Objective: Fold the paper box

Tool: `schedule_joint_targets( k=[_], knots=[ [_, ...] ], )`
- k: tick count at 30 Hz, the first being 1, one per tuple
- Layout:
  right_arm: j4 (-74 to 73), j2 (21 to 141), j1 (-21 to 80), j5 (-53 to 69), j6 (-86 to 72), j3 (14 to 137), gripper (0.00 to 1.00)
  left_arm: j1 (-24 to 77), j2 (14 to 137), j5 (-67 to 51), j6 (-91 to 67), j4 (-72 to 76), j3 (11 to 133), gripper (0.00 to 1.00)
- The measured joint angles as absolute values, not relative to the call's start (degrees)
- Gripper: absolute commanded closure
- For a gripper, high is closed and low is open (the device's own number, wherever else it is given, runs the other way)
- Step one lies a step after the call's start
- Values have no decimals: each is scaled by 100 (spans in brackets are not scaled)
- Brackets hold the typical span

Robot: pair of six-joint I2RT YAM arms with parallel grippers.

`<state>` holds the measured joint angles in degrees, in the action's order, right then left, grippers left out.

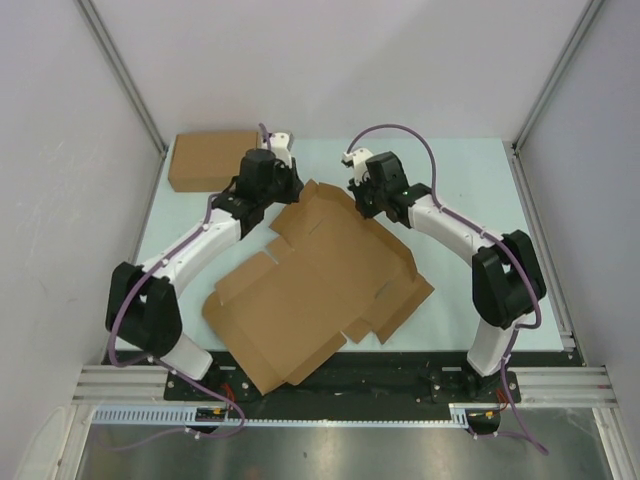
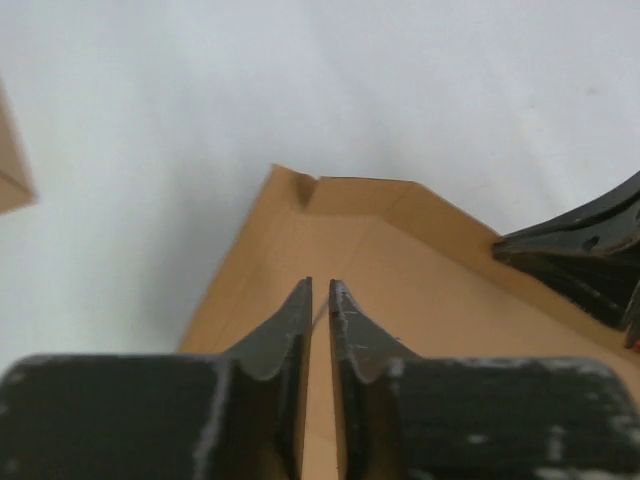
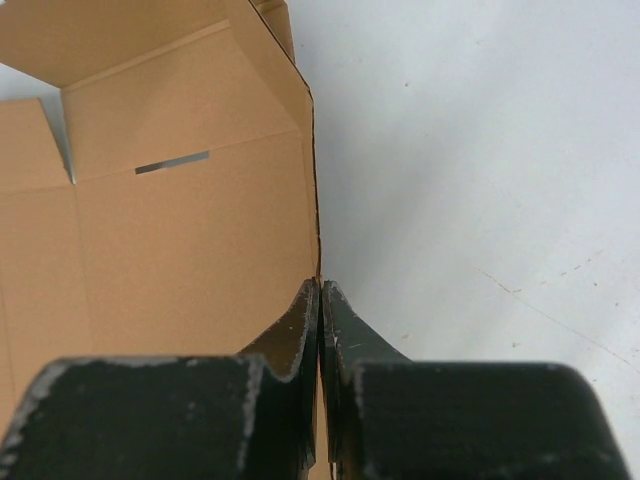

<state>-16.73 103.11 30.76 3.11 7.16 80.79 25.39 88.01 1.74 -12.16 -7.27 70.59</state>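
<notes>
The paper box is a brown die-cut sheet lying mostly flat in the middle of the table, with its far flaps raised. My left gripper hangs over the sheet's far left corner. In the left wrist view its fingers stand a narrow gap apart, with only the sheet showing through. My right gripper is at the sheet's far right edge. In the right wrist view it is shut on the thin edge of the sheet, which runs straight into the jaws.
A ready-made flat brown box lies at the far left corner of the table, and its edge shows in the left wrist view. White walls and metal rails enclose the table. The right gripper's black body is close to the left gripper.
</notes>
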Motion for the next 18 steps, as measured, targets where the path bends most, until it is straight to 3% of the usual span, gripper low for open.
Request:
schedule_joint_targets(
  k=[1, 7, 18],
  knots=[
    [-1693, 10274, 3076, 331, 714, 8071, 100, 2517, 8888, -38, -1308, -644, 7061, 95],
    [-1782, 10068, 3144, 340, 714, 7985, 100, 2338, 9660, -799, -1916, -355, 7144, 96],
    [-1868, 9981, 3463, 298, 718, 7957, 100, 2307, 10438, -709, -2414, -187, 7789, 93]
  ],
)
